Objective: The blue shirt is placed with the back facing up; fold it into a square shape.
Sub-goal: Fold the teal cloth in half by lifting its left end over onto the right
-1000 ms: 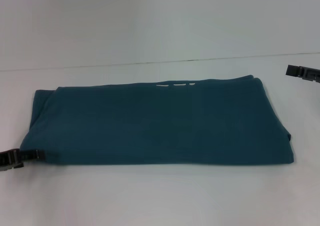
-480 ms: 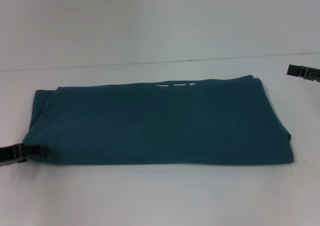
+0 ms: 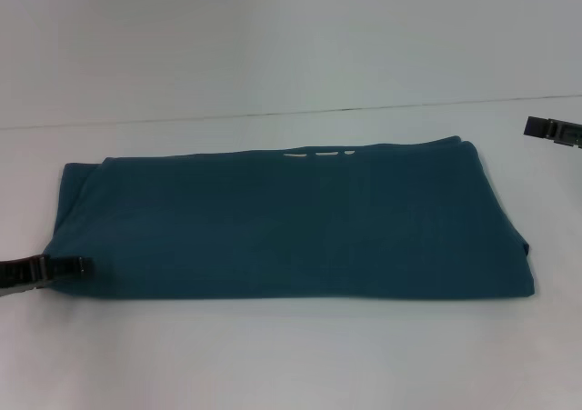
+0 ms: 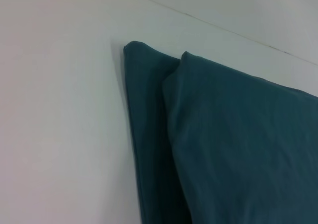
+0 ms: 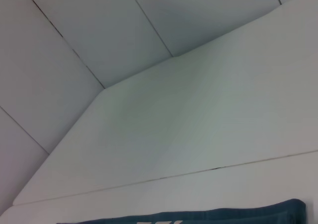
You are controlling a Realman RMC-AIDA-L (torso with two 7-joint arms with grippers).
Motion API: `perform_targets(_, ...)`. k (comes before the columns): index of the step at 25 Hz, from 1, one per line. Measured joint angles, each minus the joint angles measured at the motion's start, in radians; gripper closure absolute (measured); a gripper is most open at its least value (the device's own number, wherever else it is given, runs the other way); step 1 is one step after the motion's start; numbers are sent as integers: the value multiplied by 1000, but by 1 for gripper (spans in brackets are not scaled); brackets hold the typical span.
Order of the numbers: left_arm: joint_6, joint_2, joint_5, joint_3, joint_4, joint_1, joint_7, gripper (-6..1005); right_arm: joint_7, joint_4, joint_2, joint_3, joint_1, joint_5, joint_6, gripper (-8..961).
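Note:
The blue shirt (image 3: pixel 291 224) lies on the white table as a wide folded rectangle, plain side up. A strip of white lettering (image 3: pixel 318 153) peeks out at its far edge. My left gripper (image 3: pixel 77 265) is low at the shirt's near left corner, its tip at the cloth's edge. The left wrist view shows two stacked folded layers of the shirt (image 4: pixel 233 144) with their far corners. My right gripper (image 3: pixel 535 125) hovers off the shirt's far right corner, apart from the cloth. The right wrist view shows only the shirt's edge (image 5: pixel 238 216).
The white table (image 3: pixel 291 355) runs out on all sides of the shirt. A seam line (image 3: pixel 273 114) crosses it behind the shirt. Pale wall panels (image 5: pixel 99 30) stand beyond the table.
My left gripper has moved a little up and to the right, onto the shirt's near left corner. The shirt and the right gripper have barely moved.

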Motion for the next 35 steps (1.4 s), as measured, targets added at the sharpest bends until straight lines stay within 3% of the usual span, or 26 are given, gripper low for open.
perform_targets(11, -10, 1, 16, 0, 6, 3, 7, 318, 0, 0, 0, 0, 0, 0, 1, 21)
perform_targets(27, -12, 9, 31, -14, 17, 13, 10, 973, -7, 7, 10, 3, -3, 1, 8, 22)
perform_targets(35, -7, 24, 104, -89, 33, 19, 33, 974, -9, 11, 35, 1, 5, 24, 22, 22)
